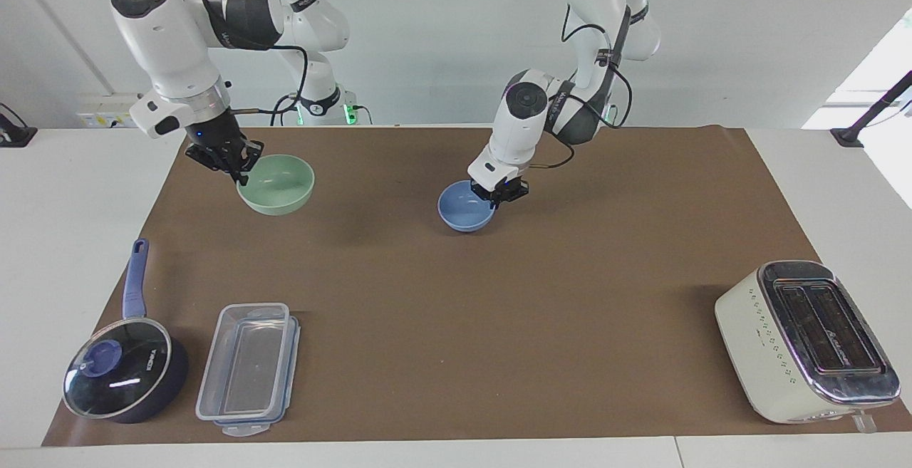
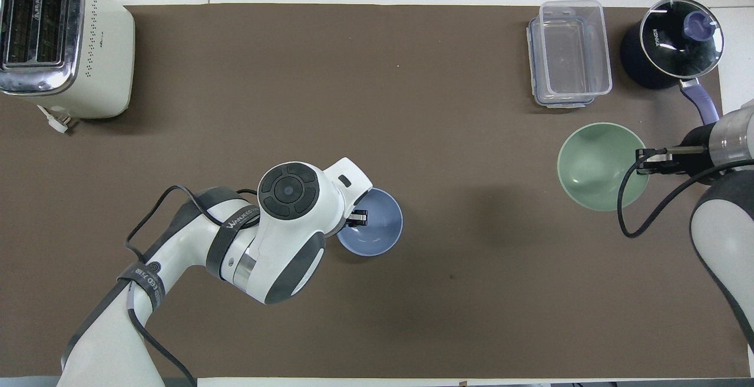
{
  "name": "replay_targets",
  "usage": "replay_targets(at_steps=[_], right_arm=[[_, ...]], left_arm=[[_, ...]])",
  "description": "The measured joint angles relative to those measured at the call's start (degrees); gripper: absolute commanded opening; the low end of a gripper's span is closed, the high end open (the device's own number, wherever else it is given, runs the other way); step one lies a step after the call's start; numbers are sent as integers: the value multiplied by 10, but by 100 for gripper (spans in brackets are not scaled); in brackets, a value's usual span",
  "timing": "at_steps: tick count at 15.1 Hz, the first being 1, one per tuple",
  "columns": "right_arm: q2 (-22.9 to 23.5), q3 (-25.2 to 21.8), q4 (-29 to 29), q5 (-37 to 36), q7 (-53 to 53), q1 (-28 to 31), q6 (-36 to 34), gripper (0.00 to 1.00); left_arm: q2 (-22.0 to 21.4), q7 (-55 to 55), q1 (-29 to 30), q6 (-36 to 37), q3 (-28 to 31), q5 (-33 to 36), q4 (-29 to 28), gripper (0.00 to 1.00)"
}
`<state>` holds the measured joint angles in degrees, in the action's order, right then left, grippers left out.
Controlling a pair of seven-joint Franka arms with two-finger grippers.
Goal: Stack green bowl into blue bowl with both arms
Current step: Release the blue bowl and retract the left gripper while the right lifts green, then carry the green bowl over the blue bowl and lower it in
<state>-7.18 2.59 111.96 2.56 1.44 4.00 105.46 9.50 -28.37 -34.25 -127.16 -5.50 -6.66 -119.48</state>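
The green bowl (image 1: 276, 183) hangs tilted above the brown mat (image 1: 456, 325) at the right arm's end. My right gripper (image 1: 237, 163) is shut on its rim; it also shows in the overhead view (image 2: 645, 160) at the edge of the green bowl (image 2: 596, 166). The blue bowl (image 1: 464, 206) is low over the middle of the mat. My left gripper (image 1: 499, 194) is opening at its rim, on the side toward the left arm's base. In the overhead view the left gripper (image 2: 358, 218) is on the blue bowl (image 2: 374, 229). I cannot tell whether the blue bowl touches the mat.
A cream toaster (image 1: 805, 340) stands far from the robots at the left arm's end. A clear lidded container (image 1: 249, 368) and a dark blue lidded saucepan (image 1: 125, 368) stand far from the robots at the right arm's end, past the green bowl.
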Motion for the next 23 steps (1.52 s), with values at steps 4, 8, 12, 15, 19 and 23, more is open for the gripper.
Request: replay_targets(at_steps=[4, 8, 12, 15, 19, 23], right_arm=[[7, 0, -20, 11, 7, 0, -21, 0], [15, 1, -32, -9, 21, -28, -26, 0], [41, 3, -35, -19, 145, -122, -17, 0], [75, 6, -40, -18, 231, -187, 11, 0], [120, 8, -42, 9, 344, -265, 71, 0], [143, 8, -38, 37, 378, -314, 103, 0]], left_arm=[[-23, 0, 13, 32, 8, -19, 24, 100], [-90, 68, 151, 223, 18, -23, 146, 100], [-110, 224, 291, 345, 25, -4, 215, 100], [-109, 255, 316, 364, 25, 11, 220, 100], [-105, 256, 315, 444, 16, 46, 287, 100], [-104, 256, 314, 472, 15, 52, 308, 100]])
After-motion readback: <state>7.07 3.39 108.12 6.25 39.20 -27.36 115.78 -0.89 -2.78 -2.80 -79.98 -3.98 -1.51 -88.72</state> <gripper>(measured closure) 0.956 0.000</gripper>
